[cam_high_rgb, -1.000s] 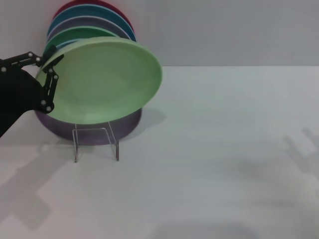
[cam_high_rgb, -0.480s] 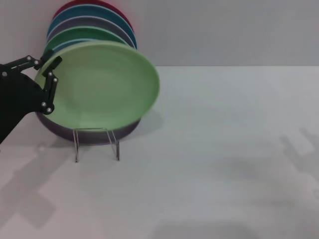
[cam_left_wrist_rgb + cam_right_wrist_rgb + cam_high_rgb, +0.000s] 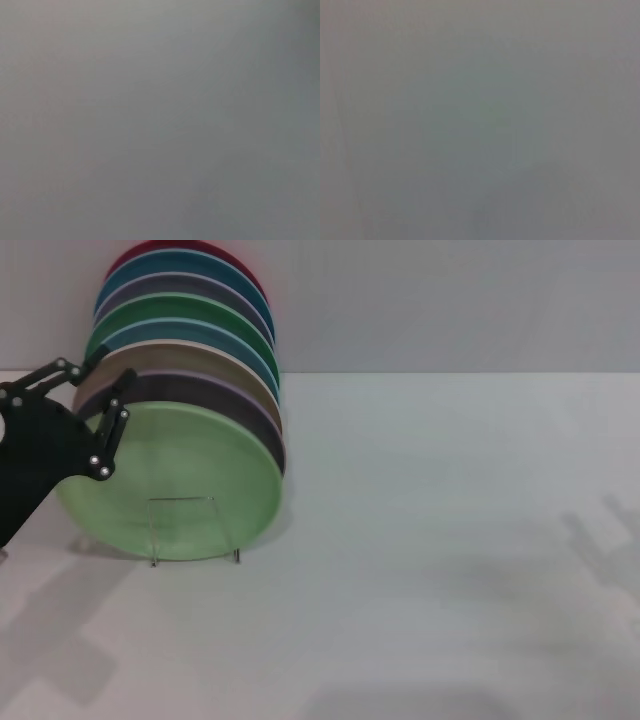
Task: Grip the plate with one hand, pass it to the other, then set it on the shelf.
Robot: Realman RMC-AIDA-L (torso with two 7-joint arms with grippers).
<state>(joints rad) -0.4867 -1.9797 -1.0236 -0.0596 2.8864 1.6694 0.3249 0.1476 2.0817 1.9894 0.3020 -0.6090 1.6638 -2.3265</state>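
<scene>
The pale mint-green plate (image 3: 190,465) stands nearly upright on the wire shelf (image 3: 153,540), leaning back against the row of plates. The shelf's bent front frame crosses the plate's lower face. My left gripper (image 3: 108,390), black and two-fingered, is at the plate's upper left rim. Its fingers (image 3: 112,435) look spread, one lying in front of the rim. My right gripper is out of view. Both wrist views show only plain grey.
Behind the mint plate stand several other plates on edge: lavender (image 3: 215,400), tan, blue, a darker green plate (image 3: 180,310), and red at the back. The white table (image 3: 450,540) stretches to the right. A grey wall rises behind.
The mint plate has dropped from a tilted, raised pose to stand upright on the shelf. My left gripper's fingers have spread wider and moved slightly down.
</scene>
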